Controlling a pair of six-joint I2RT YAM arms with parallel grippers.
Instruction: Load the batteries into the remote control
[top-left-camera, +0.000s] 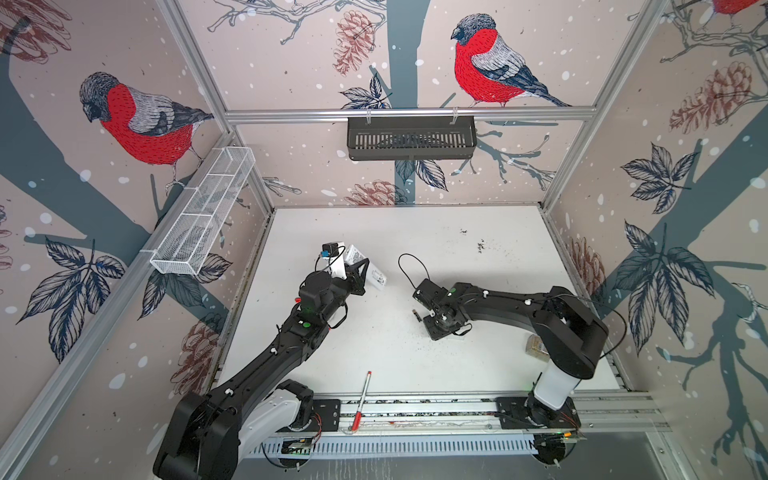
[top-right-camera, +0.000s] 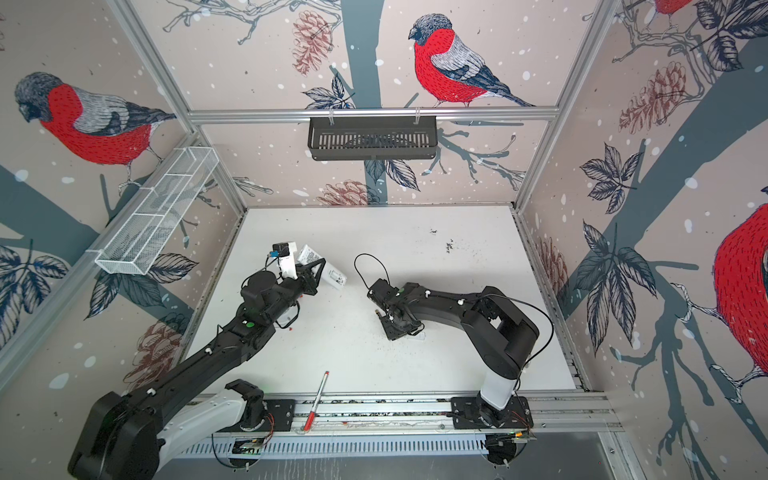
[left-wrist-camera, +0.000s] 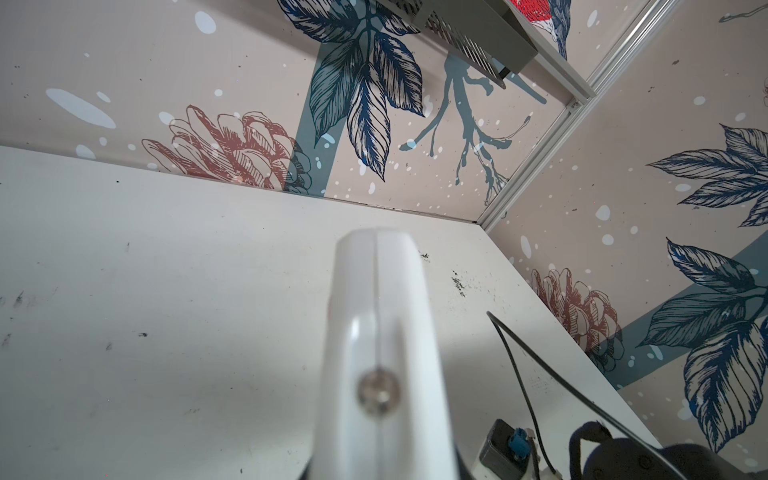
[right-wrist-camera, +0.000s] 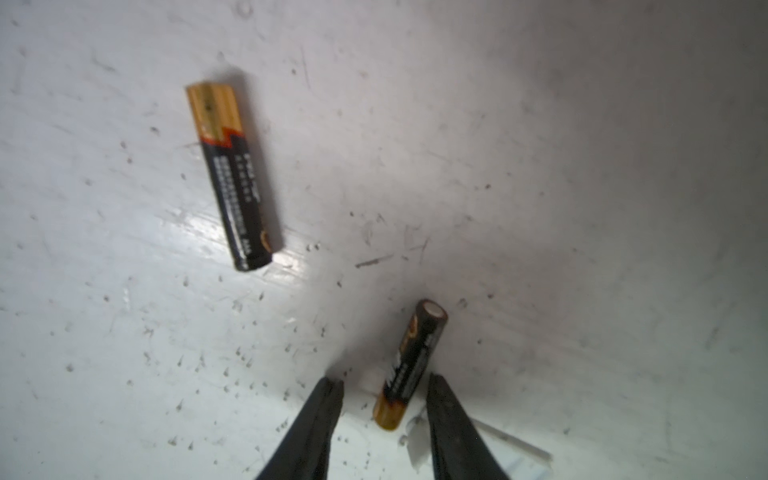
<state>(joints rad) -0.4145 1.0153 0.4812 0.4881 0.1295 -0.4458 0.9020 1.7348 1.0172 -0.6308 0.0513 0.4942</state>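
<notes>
— How is the remote control (top-left-camera: 376, 277) placed?

— It is held, not laid down. The left jaws are clamped on it about mid-length, left of the middle of the tabletop (top-left-camera: 478, 257). In both top views its long axis is seen slantwise, one end toward the back wall, the other toward the middle.

— And the batteries?

— Both are found lying on the tabletop, right of the middle, beneath the right arm (top-left-camera: 498, 303). The near battery (right-wrist-camera: 409, 365) lies between the right jaws, its long axis along their reach, gold end toward the wrist and silvery cap away. Those jaws are parted, with a gap on either side, and nothing is gripped. The far battery (right-wrist-camera: 232, 174) lies well apart from them, at an angle to the first, with its gold end turned away from the jaws.

— What else is around?

— A pale scrap (right-wrist-camera: 415, 444) is seen just beside one jaw, but what it is cannot be told. A red-and-white pen (top-left-camera: 360, 401) lies at the near edge, well apart. A black basket (top-left-camera: 411, 137) is hung on the back wall and a white wire basket (top-left-camera: 203, 212) on the left wall. The tabletop between batteries and remote control is scuffed and speckled.

— How do they look?

— The batteries are slim and black, with gold ends and pale print. The remote control is white. In the left wrist view a seam is seen along its narrow edge, with a small round silvery part set on it.
</notes>
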